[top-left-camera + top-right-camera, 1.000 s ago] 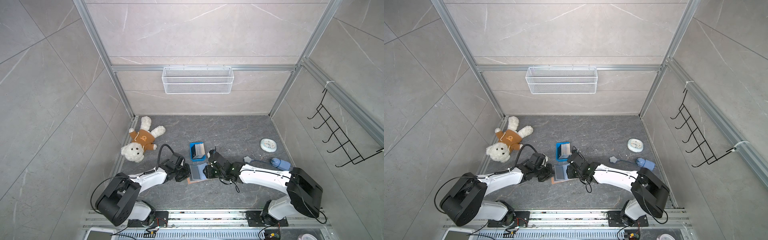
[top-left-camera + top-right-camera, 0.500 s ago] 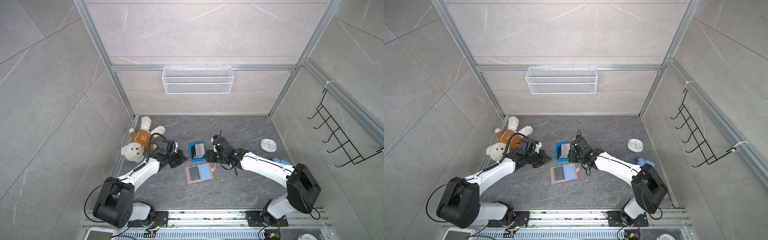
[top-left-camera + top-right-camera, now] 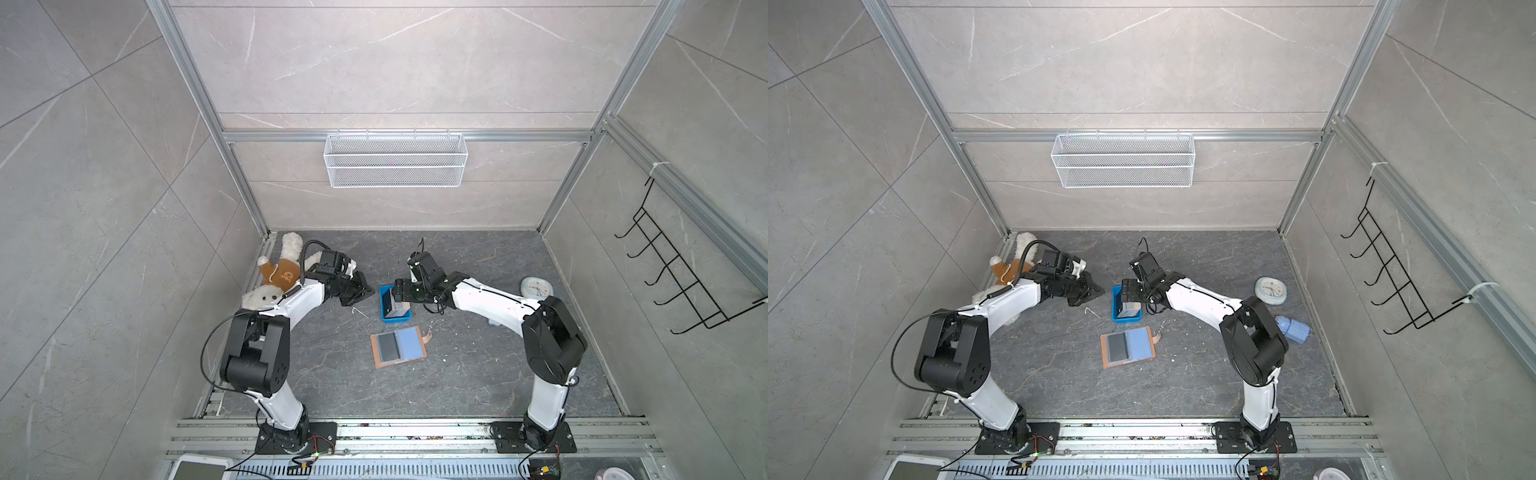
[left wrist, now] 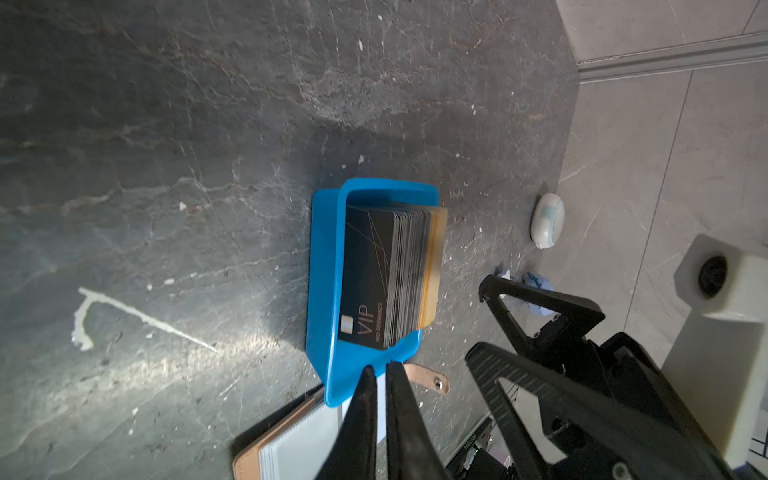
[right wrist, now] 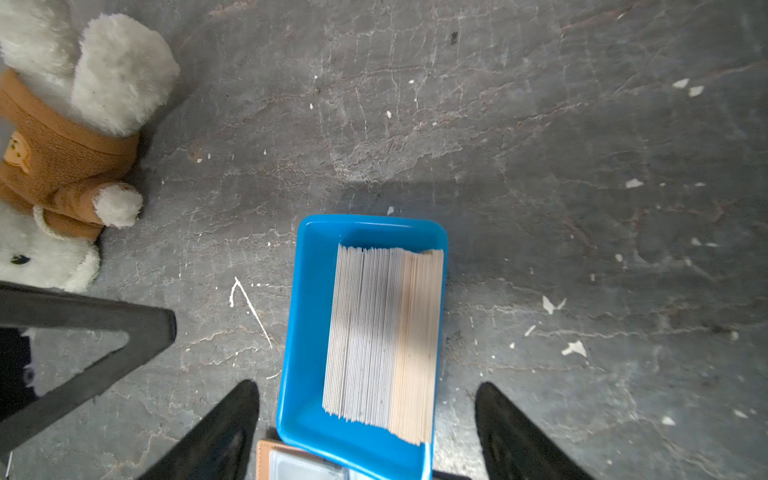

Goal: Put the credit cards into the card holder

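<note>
The credit cards (image 5: 382,336) stand on edge as a stack in a small blue tray (image 5: 307,311); the front one (image 4: 365,274) is black with "VIP" lettering. In both top views the stack (image 3: 394,305) (image 3: 1128,306) sits behind the card holder (image 3: 409,344) (image 3: 1142,343), which lies open on the floor with a dark card (image 3: 388,345) in its left sleeve. My right gripper (image 5: 368,386) hangs open over the tray's near end, one finger on each side. My left gripper (image 4: 380,368) is shut on nothing, just left of the tray (image 3: 397,319).
A teddy bear (image 3: 278,276) lies against the left wall behind my left arm. A small clock (image 3: 536,286) and a pale blue bottle (image 3: 1293,328) lie at the right. On the walls hang a wire basket (image 3: 395,160) and a hook rack (image 3: 685,282).
Both grippers have left the card holder and moved back. The right one has opened wide over the blue tray. The left one has come to the left of the tray, still shut.
</note>
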`<control>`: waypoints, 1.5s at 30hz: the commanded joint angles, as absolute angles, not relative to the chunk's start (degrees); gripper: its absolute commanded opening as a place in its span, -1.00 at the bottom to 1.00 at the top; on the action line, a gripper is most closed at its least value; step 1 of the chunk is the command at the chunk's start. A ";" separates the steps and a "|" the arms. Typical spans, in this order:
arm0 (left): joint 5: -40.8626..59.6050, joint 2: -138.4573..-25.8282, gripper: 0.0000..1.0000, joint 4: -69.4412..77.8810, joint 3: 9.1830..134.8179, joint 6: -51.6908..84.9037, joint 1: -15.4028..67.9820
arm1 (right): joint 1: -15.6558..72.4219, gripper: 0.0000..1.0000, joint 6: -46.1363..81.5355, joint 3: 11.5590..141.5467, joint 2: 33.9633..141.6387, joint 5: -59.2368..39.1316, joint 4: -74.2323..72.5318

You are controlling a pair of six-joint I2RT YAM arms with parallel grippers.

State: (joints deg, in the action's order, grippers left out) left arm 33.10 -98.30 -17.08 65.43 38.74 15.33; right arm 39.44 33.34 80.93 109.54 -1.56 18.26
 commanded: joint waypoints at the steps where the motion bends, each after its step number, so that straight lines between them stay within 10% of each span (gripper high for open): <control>1: 35.90 -101.29 -0.75 -19.17 69.78 36.26 15.27 | 39.30 0.74 32.21 84.29 112.89 -1.90 20.47; 45: 28.65 -110.75 -1.00 -26.69 75.81 31.54 20.48 | 39.44 0.81 30.14 85.42 119.53 -5.28 22.94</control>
